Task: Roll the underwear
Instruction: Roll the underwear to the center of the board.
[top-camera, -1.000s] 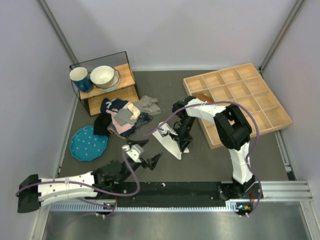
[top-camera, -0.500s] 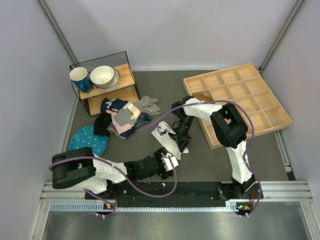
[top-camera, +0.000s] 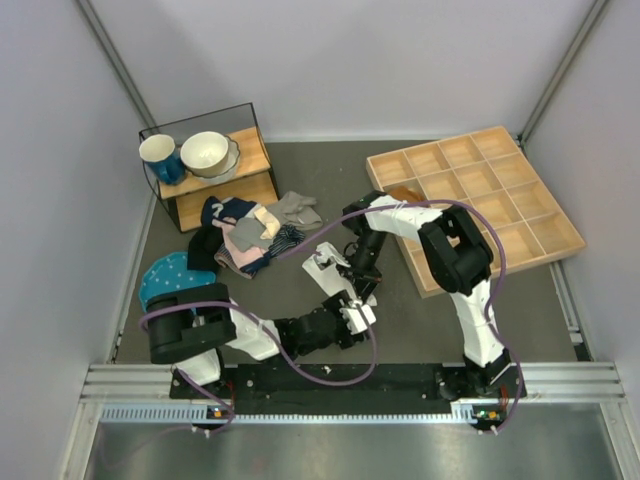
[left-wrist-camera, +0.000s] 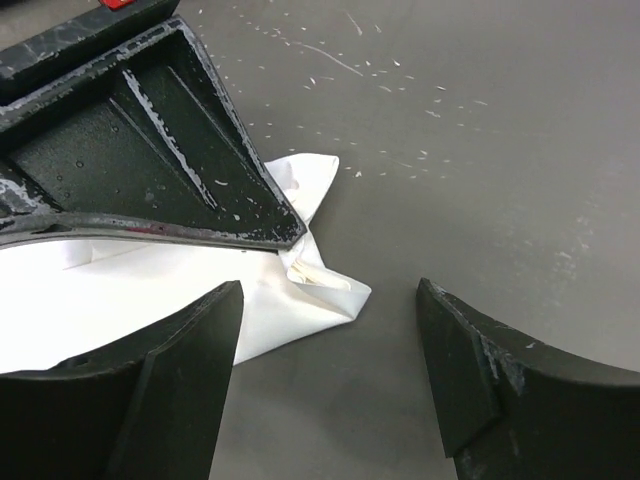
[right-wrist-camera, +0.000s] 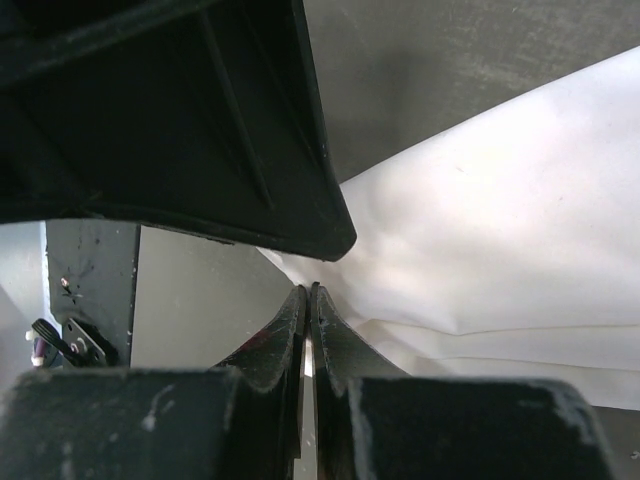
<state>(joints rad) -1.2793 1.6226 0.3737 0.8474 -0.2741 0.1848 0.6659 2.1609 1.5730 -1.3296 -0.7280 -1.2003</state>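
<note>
The left tool (top-camera: 351, 312) has swung in from the side and is now closing by a corner of the white underwear (top-camera: 336, 277) on the bench (top-camera: 410, 325), while the right tool (top-camera: 360, 272) pinches it tight, so rolling can likely start.

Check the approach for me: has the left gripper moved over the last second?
Yes. The left gripper has moved right, away from the teal dotted plate and up to the white cloth underwear.

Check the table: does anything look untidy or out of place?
A heap of clothes lies tangled beside the shelf, and the white underwear is crumpled at one corner. White flecks dot the mat.
</note>
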